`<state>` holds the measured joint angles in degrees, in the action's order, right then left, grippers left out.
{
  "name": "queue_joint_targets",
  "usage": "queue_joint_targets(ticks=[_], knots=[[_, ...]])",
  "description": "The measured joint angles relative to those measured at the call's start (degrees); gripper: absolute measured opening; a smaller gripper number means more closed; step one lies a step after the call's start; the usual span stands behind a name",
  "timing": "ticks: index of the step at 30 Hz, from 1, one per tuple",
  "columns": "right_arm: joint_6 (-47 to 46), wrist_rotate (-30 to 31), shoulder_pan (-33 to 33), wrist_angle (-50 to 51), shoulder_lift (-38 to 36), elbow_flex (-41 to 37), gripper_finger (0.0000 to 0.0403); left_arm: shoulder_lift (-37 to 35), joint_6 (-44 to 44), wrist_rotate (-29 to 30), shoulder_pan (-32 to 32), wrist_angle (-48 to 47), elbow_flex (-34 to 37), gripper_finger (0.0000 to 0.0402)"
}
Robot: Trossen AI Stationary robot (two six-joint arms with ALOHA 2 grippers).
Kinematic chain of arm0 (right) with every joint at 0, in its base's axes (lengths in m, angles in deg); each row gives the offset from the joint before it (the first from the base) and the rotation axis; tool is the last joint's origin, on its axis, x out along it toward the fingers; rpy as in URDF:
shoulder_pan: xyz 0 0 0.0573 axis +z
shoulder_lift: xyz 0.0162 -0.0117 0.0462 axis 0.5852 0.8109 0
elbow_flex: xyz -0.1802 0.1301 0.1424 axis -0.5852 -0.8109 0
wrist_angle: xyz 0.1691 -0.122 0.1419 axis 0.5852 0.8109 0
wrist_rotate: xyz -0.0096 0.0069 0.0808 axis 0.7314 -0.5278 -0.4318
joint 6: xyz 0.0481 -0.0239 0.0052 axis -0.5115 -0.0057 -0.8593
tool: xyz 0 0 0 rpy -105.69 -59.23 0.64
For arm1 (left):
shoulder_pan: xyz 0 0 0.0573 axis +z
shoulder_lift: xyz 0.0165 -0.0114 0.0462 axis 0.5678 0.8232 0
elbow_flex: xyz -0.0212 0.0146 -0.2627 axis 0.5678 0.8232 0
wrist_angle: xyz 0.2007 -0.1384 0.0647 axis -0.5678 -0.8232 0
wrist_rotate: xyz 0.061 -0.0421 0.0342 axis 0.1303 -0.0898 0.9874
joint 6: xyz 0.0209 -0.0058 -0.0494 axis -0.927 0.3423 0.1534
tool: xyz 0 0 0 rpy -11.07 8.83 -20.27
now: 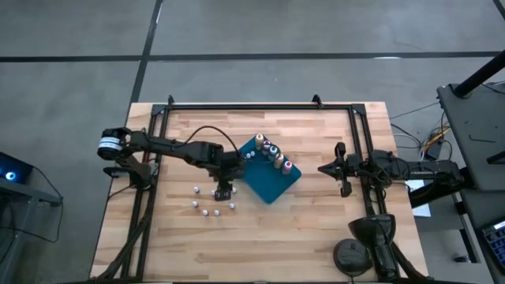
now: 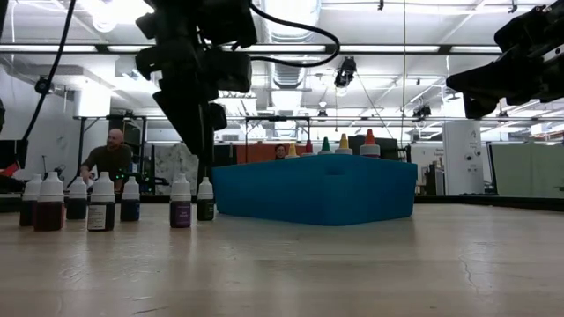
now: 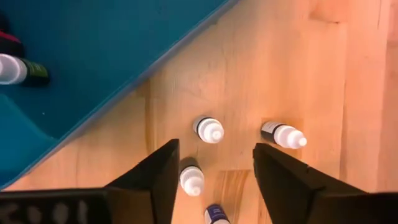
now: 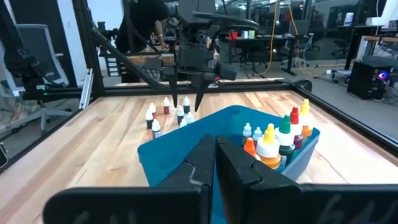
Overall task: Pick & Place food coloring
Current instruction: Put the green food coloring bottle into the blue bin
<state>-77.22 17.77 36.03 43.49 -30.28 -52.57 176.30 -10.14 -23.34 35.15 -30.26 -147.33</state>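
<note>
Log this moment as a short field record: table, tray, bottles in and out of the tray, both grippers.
table: light wooden table
tray: blue rectangular plastic tray, set at an angle near the middle
bottles in tray: coloured-top food coloring bottles lined along one wall, with a few white-topped ones
bottles on table: small white-topped bottles standing clustered beside the tray
left gripper: open, pointing down over the loose bottles, holding nothing
right gripper: shut, empty, off the tray's right side

Overhead view straight down, low view level across table (image 2: 370,264), wrist views close, all sharing the blue tray (image 1: 268,183).
</note>
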Motion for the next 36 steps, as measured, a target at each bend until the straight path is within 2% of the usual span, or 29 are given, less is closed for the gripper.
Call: queue_joint_targets(ticks=[4, 20, 36], knots=[[-0.1, 0.0, 0.0, 0.0, 0.0, 0.0, 0.0009, 0.0, -0.8, 0.0, -0.1, 0.0, -0.1, 0.019], [0.0, 0.0, 0.0, 0.0, 0.0, 0.0, 0.0009, 3.7, -4.8, 0.1, -1.8, 2.0, 0.3, 0.019], [0.0, 0.0, 0.0, 0.0, 0.0, 0.0, 0.0009, 6.6, -4.8, 0.6, -2.2, 3.6, -0.5, 0.019]])
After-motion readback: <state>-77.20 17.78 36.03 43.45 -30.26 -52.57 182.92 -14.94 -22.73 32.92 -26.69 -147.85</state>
